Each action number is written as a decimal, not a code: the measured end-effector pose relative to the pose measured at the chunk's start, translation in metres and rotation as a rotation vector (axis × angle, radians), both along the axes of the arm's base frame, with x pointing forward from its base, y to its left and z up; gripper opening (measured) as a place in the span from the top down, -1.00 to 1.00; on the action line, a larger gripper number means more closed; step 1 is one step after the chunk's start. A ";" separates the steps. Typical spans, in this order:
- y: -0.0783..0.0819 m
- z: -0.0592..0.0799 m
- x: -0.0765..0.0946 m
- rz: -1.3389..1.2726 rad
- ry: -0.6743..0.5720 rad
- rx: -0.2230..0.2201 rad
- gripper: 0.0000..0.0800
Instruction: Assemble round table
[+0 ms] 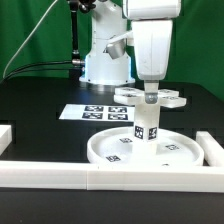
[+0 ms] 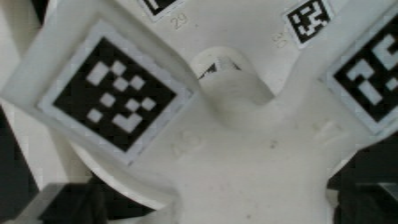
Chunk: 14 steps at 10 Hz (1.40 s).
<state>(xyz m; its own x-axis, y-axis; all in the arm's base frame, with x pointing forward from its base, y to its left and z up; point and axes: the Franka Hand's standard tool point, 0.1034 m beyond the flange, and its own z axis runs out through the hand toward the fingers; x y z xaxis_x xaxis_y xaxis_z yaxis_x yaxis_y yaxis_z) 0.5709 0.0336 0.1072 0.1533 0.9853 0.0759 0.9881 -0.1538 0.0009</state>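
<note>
The large rimmed round disc (image 1: 115,152) lies flat near the front of the table. On its middle the short thick leg (image 1: 148,128) stands upright, tags on its side. The flat cross-shaped piece (image 1: 172,98) sits on top of the leg. My gripper (image 1: 150,94) comes straight down onto the cross's centre. In the wrist view the cross-shaped piece (image 2: 214,120) fills the picture with its tagged lobes. My gripper (image 2: 217,205) is open, its dark fingers (image 2: 71,200) standing wide on either side of the cross's white body. Whether the fingers touch it is not clear.
The marker board (image 1: 85,112) lies behind the disc toward the exterior view's left. White border rails run along the front (image 1: 100,178), the left (image 1: 8,135) and the right (image 1: 212,150). The arm's white base (image 1: 105,60) stands at the back.
</note>
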 end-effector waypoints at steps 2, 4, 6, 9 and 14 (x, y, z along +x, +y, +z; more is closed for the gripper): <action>0.000 -0.001 -0.003 -0.086 0.026 -0.003 -0.62; -0.005 -0.003 -0.005 -0.066 0.056 -0.006 -0.62; -0.012 -0.009 -0.007 -0.026 0.042 -0.006 -0.62; -0.012 -0.009 -0.008 -0.027 0.042 -0.006 -0.62; -0.013 -0.009 -0.008 -0.073 0.048 -0.007 -0.11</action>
<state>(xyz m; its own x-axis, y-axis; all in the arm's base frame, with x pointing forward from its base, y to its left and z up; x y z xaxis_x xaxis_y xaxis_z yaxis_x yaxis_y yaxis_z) 0.5630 0.0202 0.0980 0.2284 0.9717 0.0599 0.9731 -0.2260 -0.0451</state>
